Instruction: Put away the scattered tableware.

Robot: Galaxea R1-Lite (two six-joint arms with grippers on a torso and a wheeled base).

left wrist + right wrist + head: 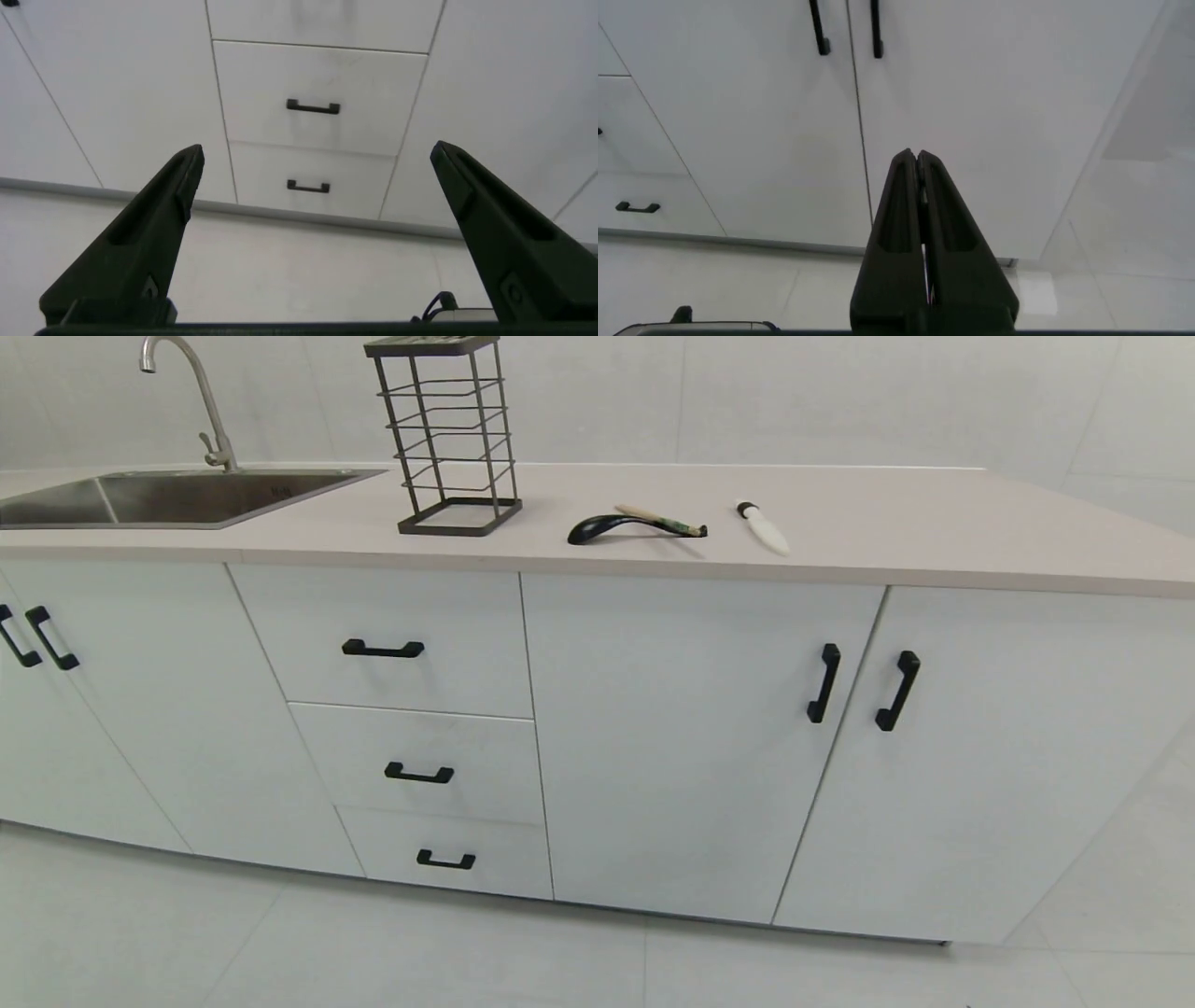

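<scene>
A black spoon (597,529) and white knife (767,533) lie on the bench (887,518); the left gripper (318,154) has fingers spread, the right gripper (918,159) pressed together.

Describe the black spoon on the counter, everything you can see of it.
The black spoon lies on the pale countertop, between the wire rack and a white utensil. It looks glossy, maybe plastic. Its bowl end points towards the rack; the curved handle arches up, plain black. A beige stick lies behind the handle, seemingly touching it.
</scene>
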